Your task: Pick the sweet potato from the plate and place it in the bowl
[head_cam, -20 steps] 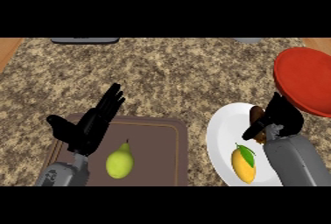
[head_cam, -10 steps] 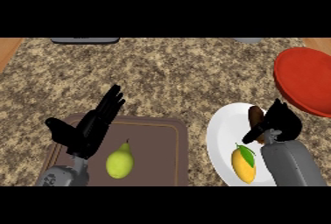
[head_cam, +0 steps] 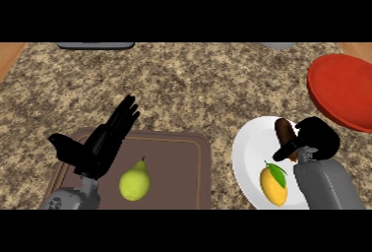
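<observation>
Speckled granite counter (head_cam: 196, 88) bears white plate (head_cam: 248, 152), brown board (head_cam: 178, 167)

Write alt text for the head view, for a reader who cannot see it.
The robot's right hand curls around a dark brown sweet potato on a round white plate that also holds a yellow mango; a red bowl sits just beyond. The left hand rests open above a brown cutting board bearing a green pear.

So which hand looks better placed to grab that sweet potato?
The right hand. It is already over the white plate, curled at the sweet potato, with the red bowl just beyond. The left hand rests open over the brown board.
</observation>
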